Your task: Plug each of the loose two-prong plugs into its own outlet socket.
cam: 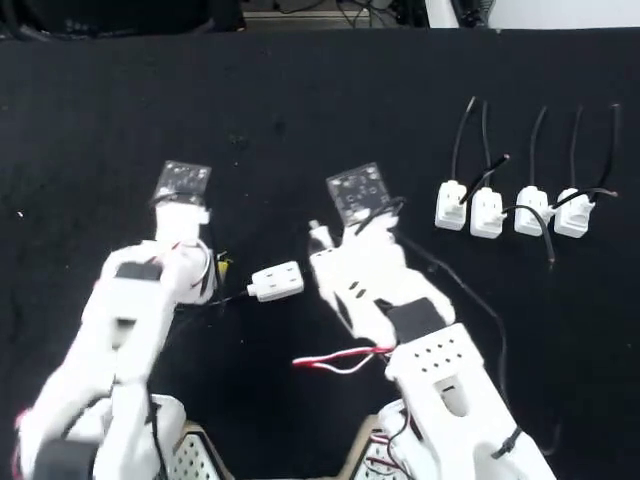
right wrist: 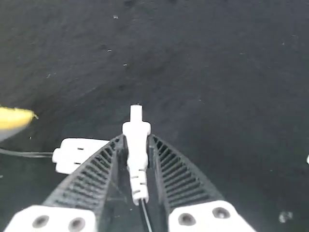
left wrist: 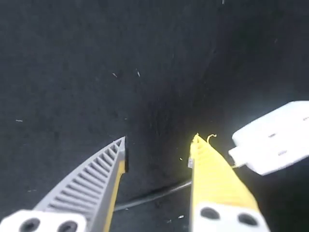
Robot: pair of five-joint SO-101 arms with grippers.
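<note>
My right gripper (right wrist: 136, 138) is clamped on a white moulded plug (right wrist: 135, 126), its tip poking past the ribbed fingers. My left gripper (left wrist: 158, 141) is half open and holds nothing. The loose white socket (cam: 276, 281) lies on the black cloth table (cam: 300, 100) at seven o'clock. Out at three o'clock sits a row of four white wired units (cam: 487, 212); I can't tell what's plugged in.

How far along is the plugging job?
Seemingly done: four corded white pieces in a row look mated, too small to confirm. In hand: right gripper shut on a plug. Remaining: that plug is not yet in the loose socket lying beside the open left gripper.
</note>
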